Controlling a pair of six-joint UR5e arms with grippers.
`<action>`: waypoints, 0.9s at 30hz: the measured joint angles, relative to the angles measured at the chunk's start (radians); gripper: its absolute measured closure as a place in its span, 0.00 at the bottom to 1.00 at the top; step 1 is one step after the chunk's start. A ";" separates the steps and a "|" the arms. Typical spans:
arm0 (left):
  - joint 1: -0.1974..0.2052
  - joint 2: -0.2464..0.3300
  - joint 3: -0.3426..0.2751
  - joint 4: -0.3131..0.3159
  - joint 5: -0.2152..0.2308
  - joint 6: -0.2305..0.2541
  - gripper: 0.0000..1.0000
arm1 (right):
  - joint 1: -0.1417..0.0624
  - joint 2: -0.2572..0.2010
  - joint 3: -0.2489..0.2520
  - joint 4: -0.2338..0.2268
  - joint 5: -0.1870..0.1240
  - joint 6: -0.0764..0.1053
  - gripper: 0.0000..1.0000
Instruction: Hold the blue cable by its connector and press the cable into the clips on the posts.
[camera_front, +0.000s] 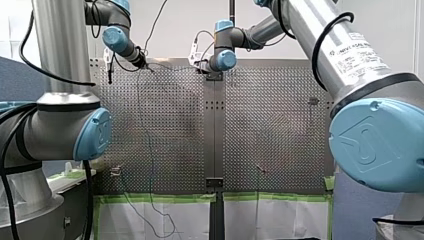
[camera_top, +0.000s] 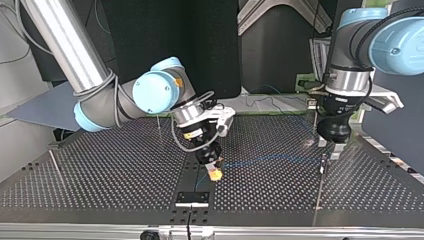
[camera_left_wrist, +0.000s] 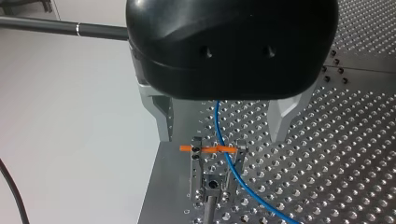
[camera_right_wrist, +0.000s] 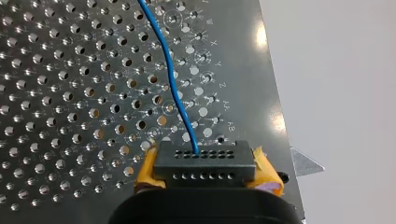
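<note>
black multi-hole connector (camera_right_wrist: 205, 161) is clamped in the yellow pads (camera_right_wrist: 145, 170) of my right gripper (camera_right_wrist: 207, 173), by the edge of the perforated metal table (camera_right_wrist: 56, 93). The thin blue cable (camera_right_wrist: 172, 81) strung off it looks light and floppy, so it's probably better steered from the rigid connector. Farther off, the metal clip (camera_left_wrist: 212, 179) is straddled by my left gripper (camera_left_wrist: 222, 137), fingers spread wide.

The perforated table (camera_right_wrist: 70, 93) is bare metal with a dull, brushed sheen. The blue cable (camera_right_wrist: 175, 88) has a smooth, faintly glossy jacket, and its connector (camera_right_wrist: 204, 163) looks like matt black plastic. My left gripper (camera_left_wrist: 222, 133) has a glossy black shell and matt metal fingers (camera_left_wrist: 161, 114). The clip (camera_left_wrist: 198, 161) is bright metal, crossed by an orange plastic-looking strip (camera_left_wrist: 186, 148).
</note>
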 joint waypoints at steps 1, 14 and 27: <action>-0.001 0.000 0.000 0.000 -0.003 0.000 0.00 | 0.000 0.000 0.000 0.000 0.000 0.000 1.00; -0.021 0.001 -0.001 -0.004 -0.007 -0.006 0.00 | 0.002 0.000 0.001 0.003 0.000 0.000 1.00; -0.075 -0.007 0.002 0.015 0.009 -0.003 0.00 | -0.002 0.001 0.001 0.003 0.002 0.000 1.00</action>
